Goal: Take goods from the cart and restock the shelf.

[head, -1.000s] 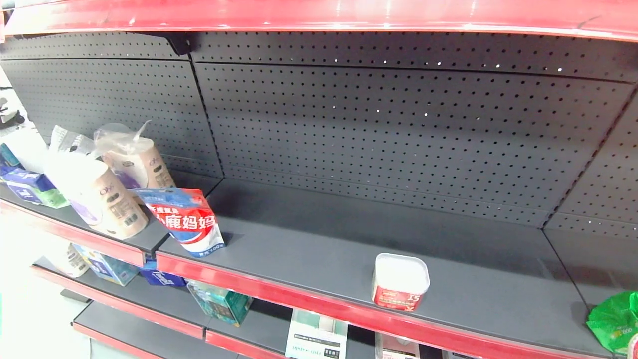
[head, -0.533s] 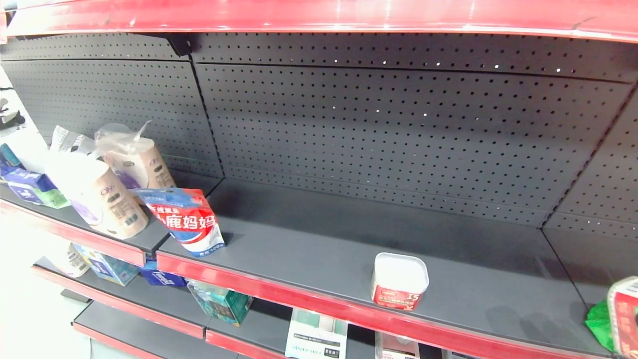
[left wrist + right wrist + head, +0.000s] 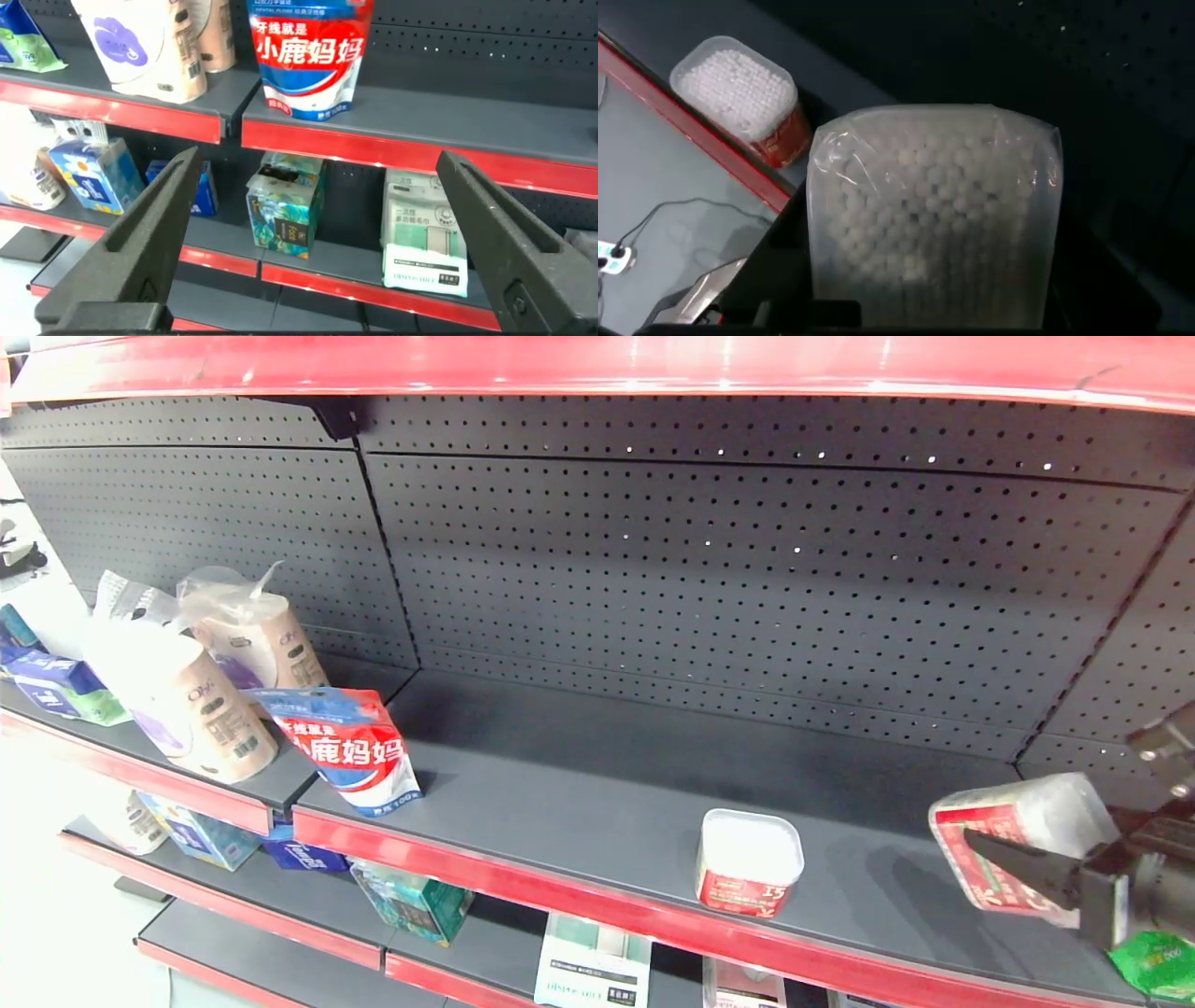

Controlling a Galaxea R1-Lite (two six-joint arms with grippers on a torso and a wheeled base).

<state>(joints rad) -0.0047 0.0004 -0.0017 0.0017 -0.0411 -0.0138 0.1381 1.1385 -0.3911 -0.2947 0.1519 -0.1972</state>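
Observation:
My right gripper [image 3: 1046,873] is shut on a clear tub of cotton swabs with a red label [image 3: 1013,845], held tilted above the right end of the grey shelf [image 3: 597,803]. In the right wrist view the held tub [image 3: 929,219] sits between the fingers, over the shelf. A second, matching tub [image 3: 749,861] [image 3: 738,93] stands upright near the shelf's red front edge, to the left of the held one. My left gripper [image 3: 318,243] is open and holds nothing, in front of the lower shelves below a red, white and blue pouch [image 3: 308,56] [image 3: 350,747].
Paper rolls [image 3: 187,700] and tissue packs [image 3: 56,686] stand on the left shelf section. A green packet [image 3: 1158,961] lies at the far right front edge. Boxes [image 3: 285,205] [image 3: 425,238] sit on the lower shelf. The perforated back panel [image 3: 709,569] closes the rear.
The right gripper has risen into the head view from the lower right, carrying the tub up and leftward over the shelf. The standing tub and the other goods have not moved.

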